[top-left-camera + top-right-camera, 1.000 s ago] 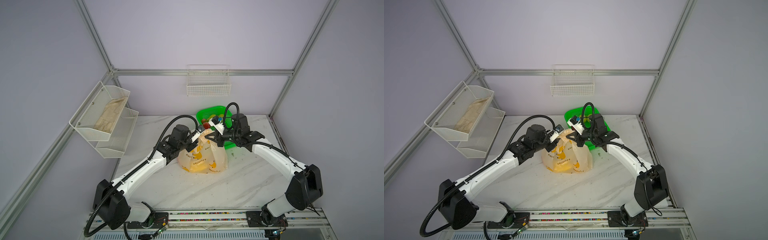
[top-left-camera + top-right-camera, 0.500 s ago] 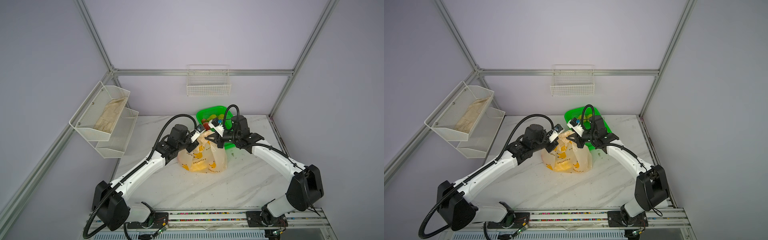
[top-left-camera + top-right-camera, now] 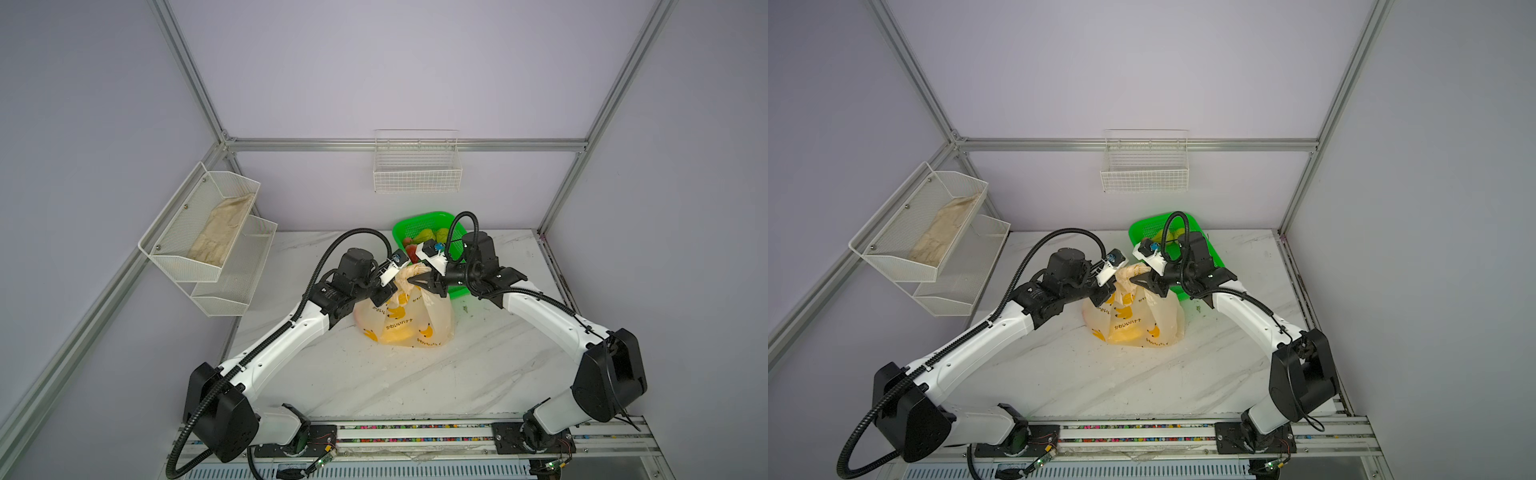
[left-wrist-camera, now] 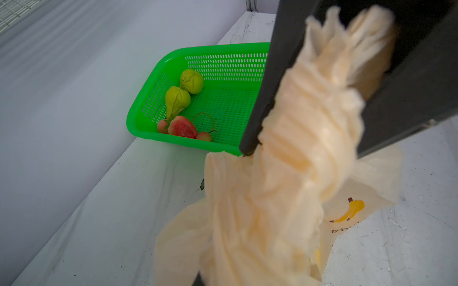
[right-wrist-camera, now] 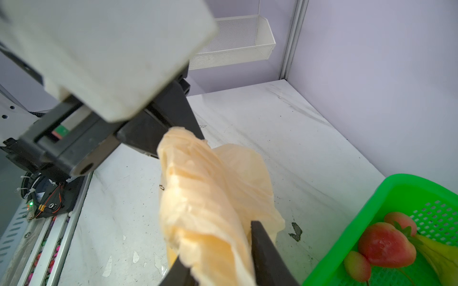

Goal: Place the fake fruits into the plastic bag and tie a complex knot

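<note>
The plastic bag stands mid-table, with a yellow-orange shape glowing through it. Its handle strips are bunched and twisted above it; I cannot tell whether they form a knot. My left gripper is shut on the end of a handle strip; the film hides its jaws in the left wrist view. My right gripper faces it, its jaws apart on either side of the strip. Fake fruits lie in the green basket: two green pears and some smooth red and pink fruits.
The green mesh basket sits at the back of the table, just behind the right wrist. A white wire rack hangs on the back wall. A two-tier mesh shelf holding a cloth is on the left wall.
The right gripper's jaws have spread apart around the handle strip they were shut on. Both arms have stayed close together over the bag's top.
</note>
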Tool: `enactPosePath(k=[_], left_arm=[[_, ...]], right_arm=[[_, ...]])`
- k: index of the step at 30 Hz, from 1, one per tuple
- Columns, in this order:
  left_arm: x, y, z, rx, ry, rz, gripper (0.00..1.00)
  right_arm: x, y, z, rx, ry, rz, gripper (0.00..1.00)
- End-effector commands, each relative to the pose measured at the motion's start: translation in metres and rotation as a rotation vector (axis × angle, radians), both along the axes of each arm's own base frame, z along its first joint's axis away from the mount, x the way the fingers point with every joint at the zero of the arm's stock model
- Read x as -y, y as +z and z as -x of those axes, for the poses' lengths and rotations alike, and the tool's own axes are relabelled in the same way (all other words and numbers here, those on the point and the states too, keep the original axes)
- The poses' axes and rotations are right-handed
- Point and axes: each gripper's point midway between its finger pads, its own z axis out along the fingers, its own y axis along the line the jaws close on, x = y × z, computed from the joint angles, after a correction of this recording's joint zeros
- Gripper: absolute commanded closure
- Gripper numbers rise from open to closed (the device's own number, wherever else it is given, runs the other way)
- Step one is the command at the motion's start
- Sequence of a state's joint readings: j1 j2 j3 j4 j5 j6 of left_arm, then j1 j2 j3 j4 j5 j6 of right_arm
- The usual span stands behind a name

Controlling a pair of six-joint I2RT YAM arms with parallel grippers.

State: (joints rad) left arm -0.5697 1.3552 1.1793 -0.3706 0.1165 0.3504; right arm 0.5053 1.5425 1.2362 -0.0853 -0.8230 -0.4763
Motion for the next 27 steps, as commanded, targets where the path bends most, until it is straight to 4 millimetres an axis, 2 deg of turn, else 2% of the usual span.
enactPosePath(k=[1, 4, 8, 13, 22, 27], left_arm=[[0.002, 0.018, 0.006, 0.029, -0.031, 0.044, 1.00], [0.003, 0.017, 0.007, 0.024, -0.038, 0.042, 1.00], [0.004, 0.019, 0.008, 0.026, -0.044, 0.046, 1.00], [0.006, 0.021, 0.010, 0.010, -0.056, 0.056, 1.00], [0.000, 0.019, 0.014, -0.043, -0.034, 0.053, 1.00], [-0.006, 0.014, 0.015, -0.084, -0.016, 0.054, 0.98]], right_arm=[[-0.007, -0.002, -0.001, 0.038, 0.044, -0.002, 0.65], [-0.010, -0.005, -0.002, 0.036, 0.067, 0.006, 0.65], [-0.012, -0.006, -0.004, 0.037, 0.080, 0.009, 0.73], [-0.016, -0.005, -0.005, 0.061, 0.078, 0.004, 0.99], [-0.016, 0.014, -0.017, 0.084, -0.101, -0.085, 1.00], [-0.012, 0.037, -0.020, 0.082, -0.190, -0.197, 1.00]])
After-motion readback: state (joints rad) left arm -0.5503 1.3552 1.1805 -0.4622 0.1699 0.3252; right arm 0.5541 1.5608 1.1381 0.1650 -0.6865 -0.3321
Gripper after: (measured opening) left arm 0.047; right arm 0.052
